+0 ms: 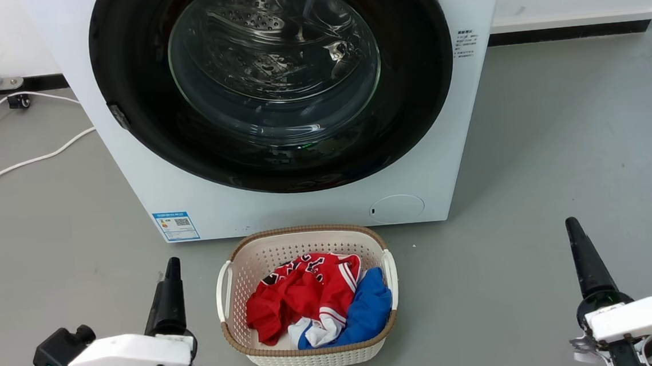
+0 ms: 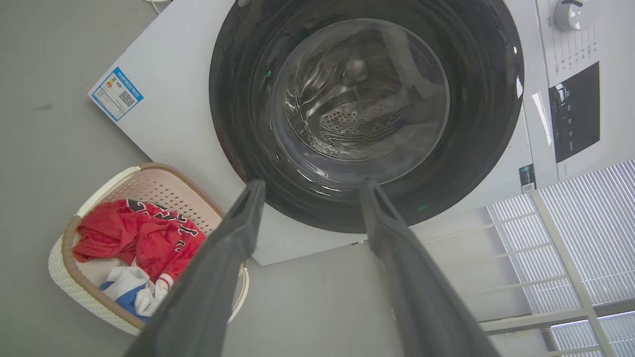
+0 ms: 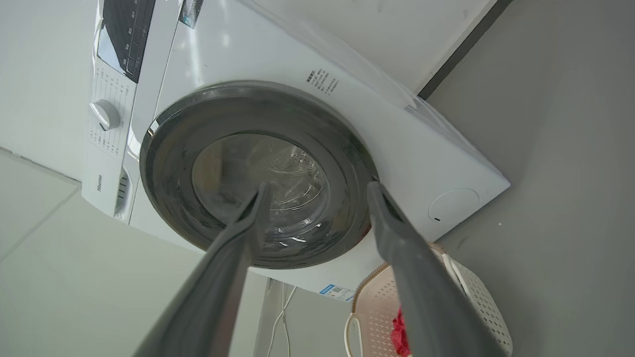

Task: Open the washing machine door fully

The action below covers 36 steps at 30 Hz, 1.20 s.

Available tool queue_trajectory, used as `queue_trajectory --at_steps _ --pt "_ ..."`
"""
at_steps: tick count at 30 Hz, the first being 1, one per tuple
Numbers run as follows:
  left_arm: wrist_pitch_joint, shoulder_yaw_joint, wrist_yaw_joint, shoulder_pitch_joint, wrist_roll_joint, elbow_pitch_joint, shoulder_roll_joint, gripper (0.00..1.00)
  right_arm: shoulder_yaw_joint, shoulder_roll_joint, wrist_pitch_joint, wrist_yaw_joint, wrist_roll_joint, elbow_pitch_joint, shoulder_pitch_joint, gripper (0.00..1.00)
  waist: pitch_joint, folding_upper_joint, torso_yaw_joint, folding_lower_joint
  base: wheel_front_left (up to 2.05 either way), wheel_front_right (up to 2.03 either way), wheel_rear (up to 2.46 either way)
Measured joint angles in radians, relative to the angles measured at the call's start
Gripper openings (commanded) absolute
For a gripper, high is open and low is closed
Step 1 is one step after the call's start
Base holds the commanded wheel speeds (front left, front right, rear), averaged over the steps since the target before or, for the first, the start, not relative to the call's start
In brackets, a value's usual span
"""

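The washing machine (image 1: 282, 212) is a white box straight ahead on the grey floor. Its washing machine door (image 1: 413, 114) is a glossy black ring around a clear glass bowl and lies flush against the front, with the steel drum visible through the glass. A small latch tab (image 1: 120, 116) sits on the door's left edge. My left gripper (image 1: 170, 291) hangs low at the left and my right gripper (image 1: 583, 257) low at the right, both well short of the machine. The left wrist view shows the left gripper (image 2: 310, 186) open and empty, facing the door (image 2: 238, 99). The right gripper (image 3: 317, 186) is likewise open toward the door (image 3: 168, 168).
A cream laundry basket (image 1: 301, 233) with red, blue and white clothes stands on the floor right in front of the machine, between my arms. White cables (image 1: 15, 164) trail over the floor at the left. A white wall with a dark baseboard (image 1: 568, 33) runs behind.
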Motion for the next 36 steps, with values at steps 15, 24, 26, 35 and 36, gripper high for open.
queue_trajectory --at_steps 15,24,26,35,36 --pt "-0.055 -0.094 0.086 0.009 0.278 -0.038 0.027 1.0 0.038 0.0 -0.053 0.0 -0.323 -0.07 0.026 1.0 0.003 0.0 0.0 0.0 0.0 0.0 0.0" --pt "-0.085 -0.145 0.123 0.009 0.388 -0.063 0.046 1.0 0.043 0.0 -0.08 0.0 -0.44 -0.112 0.045 1.0 0.004 0.0 -0.001 0.0001 0.0 0.0 0.0" --pt "-0.089 -0.153 0.126 0.009 0.411 -0.07 0.05 1.0 0.045 0.0 -0.088 0.0 -0.463 -0.119 0.045 1.0 0.004 0.0 -0.001 0.0 0.0 0.0 0.0" --pt "-0.116 -0.184 0.139 0.019 0.51 -0.085 0.064 1.0 0.049 0.0 -0.114 0.0 -0.571 -0.15 0.065 1.0 0.002 0.0 -0.003 0.0 0.0 0.0 0.0" --pt "-0.119 -0.185 0.14 0.021 0.52 -0.086 0.064 1.0 0.049 0.0 -0.116 0.0 -0.581 -0.154 0.066 1.0 0.002 0.0 -0.003 0.0 0.0 0.0 0.0"
